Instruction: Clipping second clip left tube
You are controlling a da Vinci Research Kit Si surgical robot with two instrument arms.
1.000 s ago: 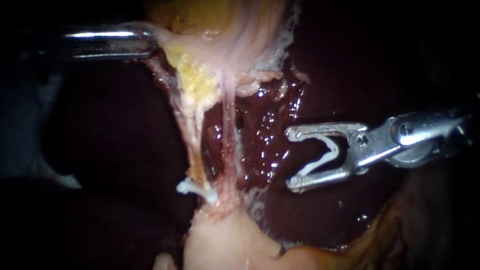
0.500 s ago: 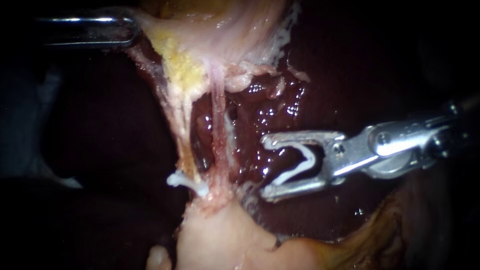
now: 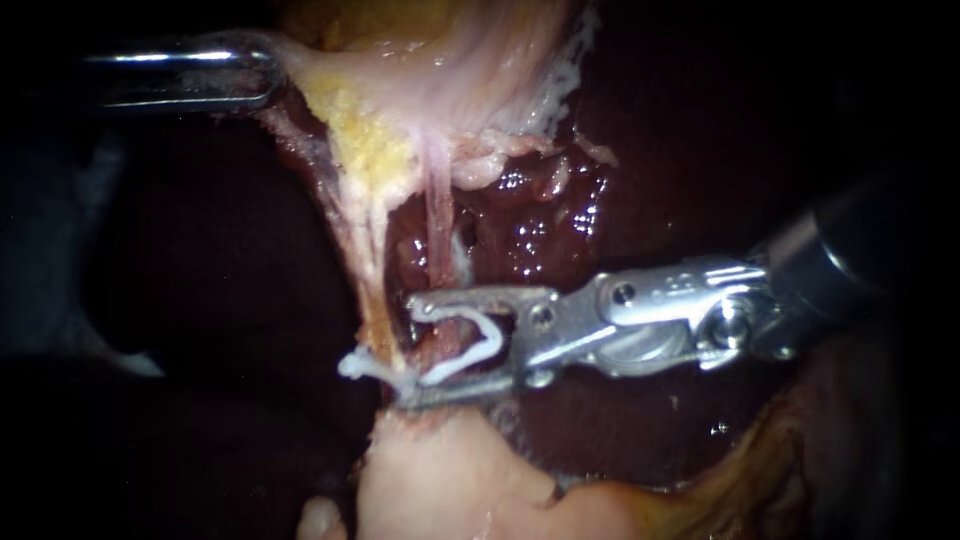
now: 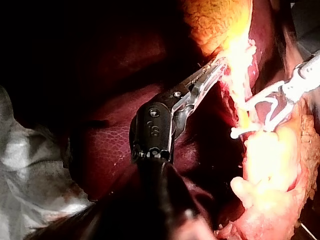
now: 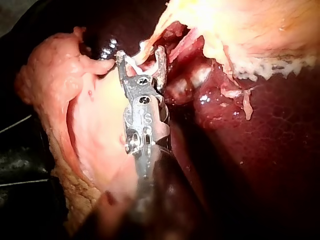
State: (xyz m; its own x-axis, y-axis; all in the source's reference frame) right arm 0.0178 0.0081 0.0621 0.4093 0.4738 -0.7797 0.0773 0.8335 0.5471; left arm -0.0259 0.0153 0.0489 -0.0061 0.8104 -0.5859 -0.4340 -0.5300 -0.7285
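Two strands run from the gallbladder (image 3: 450, 80) down to pale tissue (image 3: 450, 480): a yellowish left tube (image 3: 372, 290) and a pink tube (image 3: 436, 215) to its right. A white clip (image 3: 362, 366) sits across the left tube's lower end. My right instrument (image 3: 410, 350) holds an open white clip (image 3: 468, 350) between its spread jaws, and the pink tube passes between them, just above the seated clip. The jaw tips reach the left tube's edge. My left instrument (image 4: 214, 69) is shut on gallbladder tissue and holds it taut. In the right wrist view, the right instrument (image 5: 140, 56) straddles the strands.
Dark, wet liver (image 3: 560, 220) lies behind the tubes and under my right instrument's shaft (image 3: 700, 305). Pale fatty tissue (image 5: 95, 115) lies beside that instrument. Grey cloth (image 4: 30, 165) shows beside my left instrument's shaft.
My right instrument has moved left from over the liver until its clip-loaded jaws straddle the strands, and the jaws stand closer together. My left instrument pulled the gallbladder slightly left.
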